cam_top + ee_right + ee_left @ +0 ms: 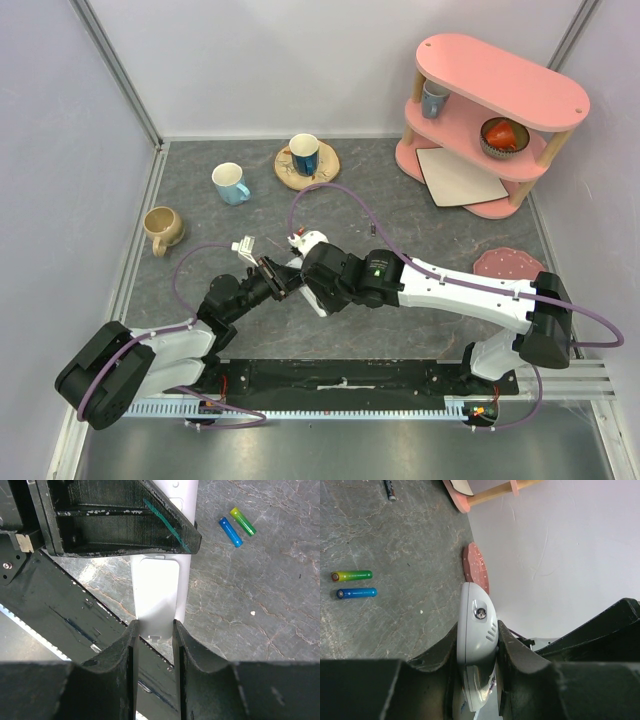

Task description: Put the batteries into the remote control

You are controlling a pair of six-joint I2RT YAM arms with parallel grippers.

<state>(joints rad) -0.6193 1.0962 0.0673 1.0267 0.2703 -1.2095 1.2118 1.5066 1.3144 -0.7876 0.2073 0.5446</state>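
Looking down from above, the left arm [230, 295] and right arm [450, 285] reach in and meet over the middle of the table [450, 230]. The remote control [156, 595] is caught between them and mostly buried under the black housings there. It seems to be held at both ends so it cannot twist. In the left wrist view, the left fingers [440, 650] are clenched on the remote's sides just behind its rounded nose, which pokes out past the tips. That grip looks like the anchoring one. A green battery [352, 574] and a blue battery [356, 593] lie side by side on the table, well apart from the remote. A dark battery [390, 489] sits farther off again, so none is loaded yet. In the right wrist view, the right fingers [192, 655] are drawn in against both edges of the remote's pale back panel, at the end opposite the left grip. I read that as a grasp, probably there to work the battery cover, though I cannot tell whether the cover has budged. The same two batteries lie off to the remote's side, waiting.
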